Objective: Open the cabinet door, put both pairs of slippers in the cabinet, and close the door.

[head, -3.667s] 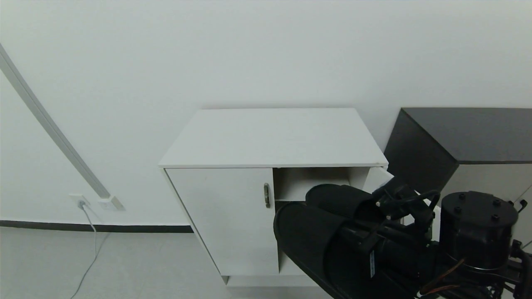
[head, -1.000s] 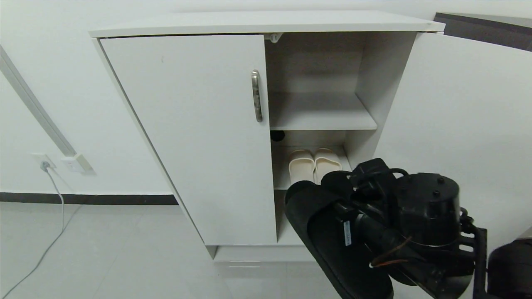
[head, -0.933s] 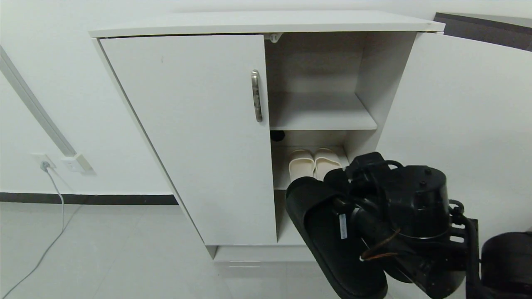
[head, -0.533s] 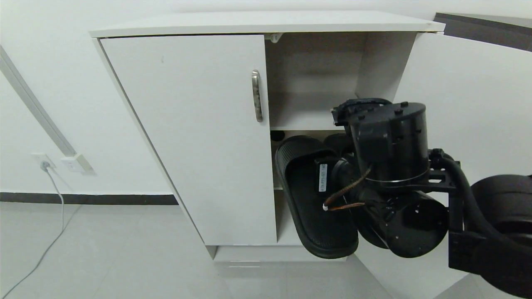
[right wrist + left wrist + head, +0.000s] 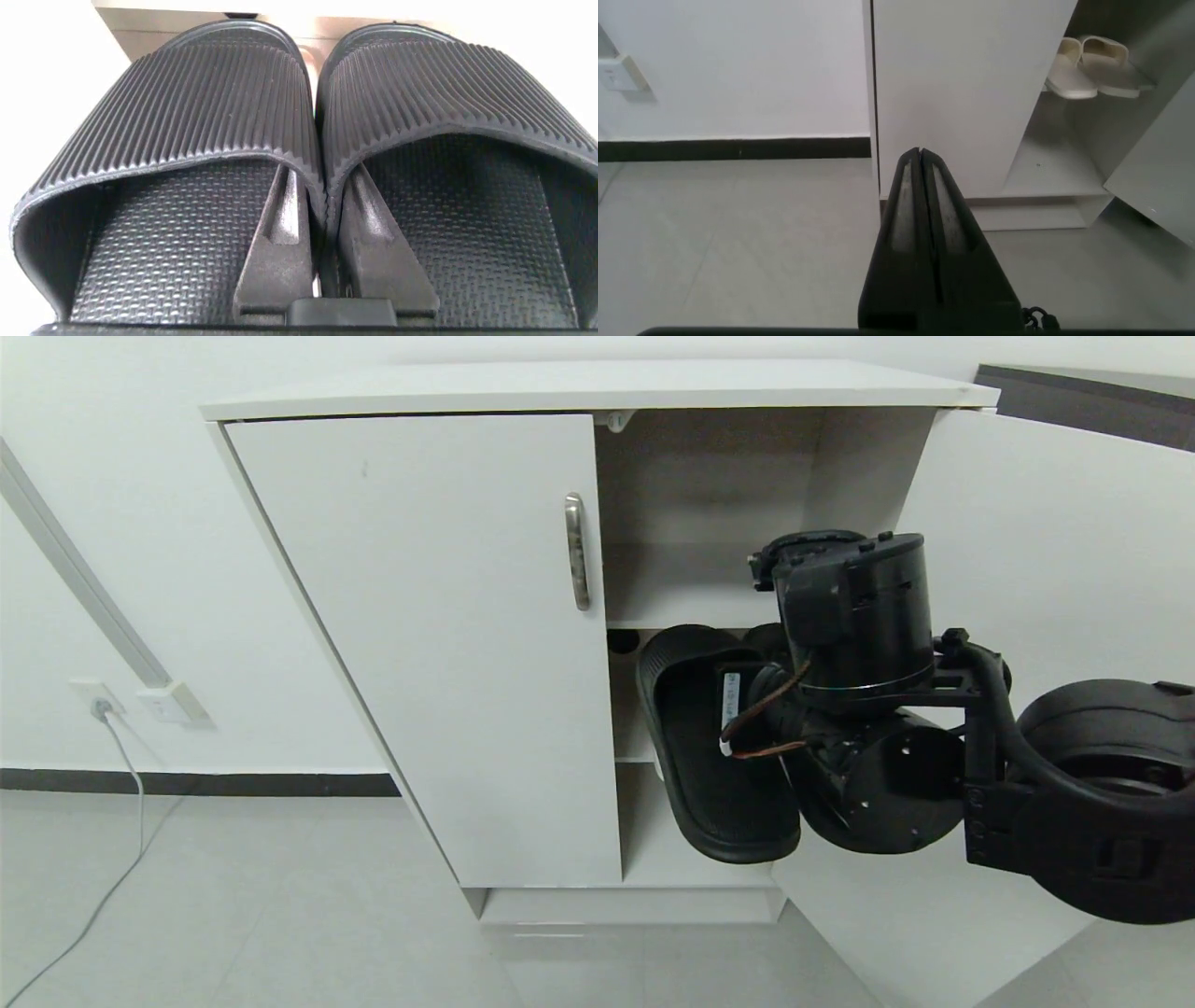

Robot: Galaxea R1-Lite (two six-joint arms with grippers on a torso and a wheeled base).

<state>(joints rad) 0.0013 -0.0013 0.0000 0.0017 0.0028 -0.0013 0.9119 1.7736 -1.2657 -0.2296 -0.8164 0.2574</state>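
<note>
**Matte black arms, slim tapered pincers**

We see the right arm point(image 5: 1074, 803) in matte black throughout. It has a drum-shaped wrist housing point(image 5: 854, 607) with small screws on its cap, a rounded casing point(image 5: 878, 803) dotted with tiny holes, and a bulky round joint behind. A thin red-brown wire point(image 5: 761, 733) and a thick black cable point(image 5: 980, 663) loop outside. The left pincer point(image 5: 920, 163) and right pincer point(image 5: 322, 187) have tapering dark fingers.

White cabinet point(image 5: 597, 387): rt door point(image 5: 1027, 569) swung wide open, lt door point(image 5: 420, 644) shut. Black ribbed slippers point(image 5: 714, 756) held pressed together, steeply tilted, toes up in the opening under the upper shelf. Beige slippers point(image 5: 1092, 70) laid side by side on mid shelf.
</note>
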